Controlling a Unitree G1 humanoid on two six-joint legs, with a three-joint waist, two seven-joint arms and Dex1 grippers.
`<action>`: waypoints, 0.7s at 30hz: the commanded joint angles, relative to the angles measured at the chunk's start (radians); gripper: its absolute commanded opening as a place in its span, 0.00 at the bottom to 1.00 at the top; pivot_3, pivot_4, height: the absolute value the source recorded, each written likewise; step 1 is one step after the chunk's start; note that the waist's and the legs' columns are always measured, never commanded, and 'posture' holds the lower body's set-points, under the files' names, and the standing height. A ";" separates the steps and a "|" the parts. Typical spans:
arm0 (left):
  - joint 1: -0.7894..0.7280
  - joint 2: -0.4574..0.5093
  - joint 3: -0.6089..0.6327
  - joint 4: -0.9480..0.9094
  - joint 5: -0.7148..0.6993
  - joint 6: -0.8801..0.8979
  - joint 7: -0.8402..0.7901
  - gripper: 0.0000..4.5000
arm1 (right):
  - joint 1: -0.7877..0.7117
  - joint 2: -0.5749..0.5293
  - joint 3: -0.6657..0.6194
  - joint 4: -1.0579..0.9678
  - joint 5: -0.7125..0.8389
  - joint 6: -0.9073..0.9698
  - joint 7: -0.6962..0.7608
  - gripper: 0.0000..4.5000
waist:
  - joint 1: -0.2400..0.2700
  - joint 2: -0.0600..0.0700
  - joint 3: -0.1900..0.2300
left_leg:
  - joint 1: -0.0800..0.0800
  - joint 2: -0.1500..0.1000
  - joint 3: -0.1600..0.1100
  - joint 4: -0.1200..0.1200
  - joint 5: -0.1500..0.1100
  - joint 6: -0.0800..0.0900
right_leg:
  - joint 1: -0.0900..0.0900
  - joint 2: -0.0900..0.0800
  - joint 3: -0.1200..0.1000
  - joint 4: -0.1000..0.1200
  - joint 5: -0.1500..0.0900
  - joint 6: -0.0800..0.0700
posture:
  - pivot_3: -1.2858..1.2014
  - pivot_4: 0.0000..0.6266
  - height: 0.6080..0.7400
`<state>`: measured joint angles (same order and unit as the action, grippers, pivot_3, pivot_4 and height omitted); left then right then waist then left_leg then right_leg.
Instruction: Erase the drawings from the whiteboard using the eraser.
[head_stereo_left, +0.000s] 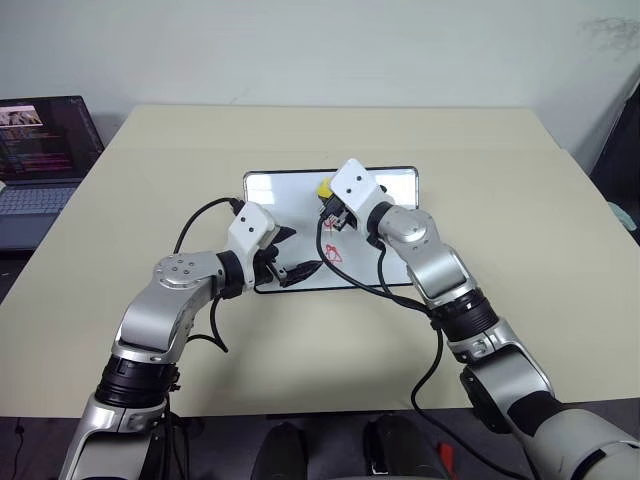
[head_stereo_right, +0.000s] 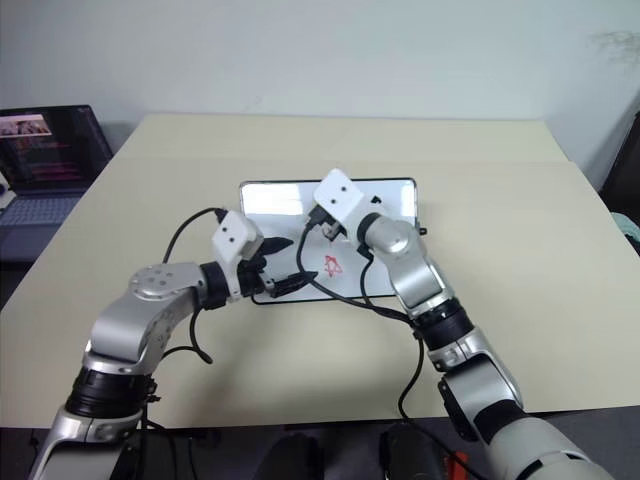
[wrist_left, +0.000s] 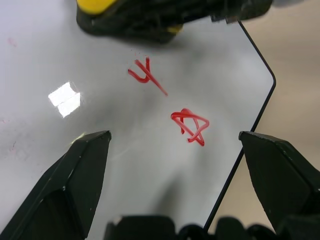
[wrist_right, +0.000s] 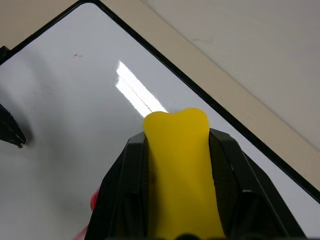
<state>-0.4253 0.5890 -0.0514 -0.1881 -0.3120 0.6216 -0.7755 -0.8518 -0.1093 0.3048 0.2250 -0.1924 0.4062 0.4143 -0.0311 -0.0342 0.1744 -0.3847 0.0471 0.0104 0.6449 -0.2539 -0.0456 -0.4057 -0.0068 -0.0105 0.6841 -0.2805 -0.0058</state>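
Observation:
The whiteboard lies flat in the middle of the table, black-framed and glossy. Two red drawings show on it, a cross-like sign and a small star. My right gripper hovers just beyond them and is shut on the yellow eraser, whose tip sticks out past the black fingers. My left gripper is open at the board's near edge, nothing between its fingers, and the star lies just ahead of it. In the right wrist view a bit of red marker peeks out beside the gripper.
The beige table stretches wide around the board. An open laptop stands off the table's far left corner. Black cables from my right arm hang over the board's near right part.

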 joint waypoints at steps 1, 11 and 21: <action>-0.005 -0.004 0.007 -0.040 -0.011 -0.014 0.000 1.00 | 0.015 0.000 0.021 -0.019 0.009 0.030 0.043 0.29 | 0.000 0.000 0.000 | 0.000 0.000 0.000 0.000 0.000 0.000 | 0.000 0.000 0.000 0.000 0.000 0.000 | 0.52 0.24 1.00; -0.004 -0.004 0.006 -0.033 -0.009 -0.019 -0.003 1.00 | 0.009 -0.014 0.013 -0.011 -0.008 0.023 0.025 0.29 | 0.000 0.000 0.000 | 0.000 0.000 0.000 0.000 0.000 0.000 | 0.000 0.000 0.000 -0.001 0.000 0.000 | 0.52 0.24 1.00; -0.001 -0.004 0.004 -0.035 -0.010 -0.020 -0.007 1.00 | -0.002 -0.049 -0.035 0.003 0.011 0.030 0.006 0.29 | 0.003 0.000 0.000 | -0.001 0.000 0.000 0.000 0.000 0.000 | 0.000 -0.001 0.000 -0.002 0.000 0.000 | 0.52 0.24 1.00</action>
<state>-0.4243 0.5859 -0.0532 -0.1886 -0.3121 0.6215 -0.7770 -0.8531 -0.1405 0.2933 0.2188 -0.1742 0.4201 0.4296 -0.0277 -0.0342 0.1744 -0.3859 0.0473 0.0101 0.6449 -0.2540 -0.0456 -0.4055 -0.0077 -0.0107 0.6823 -0.2804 -0.0058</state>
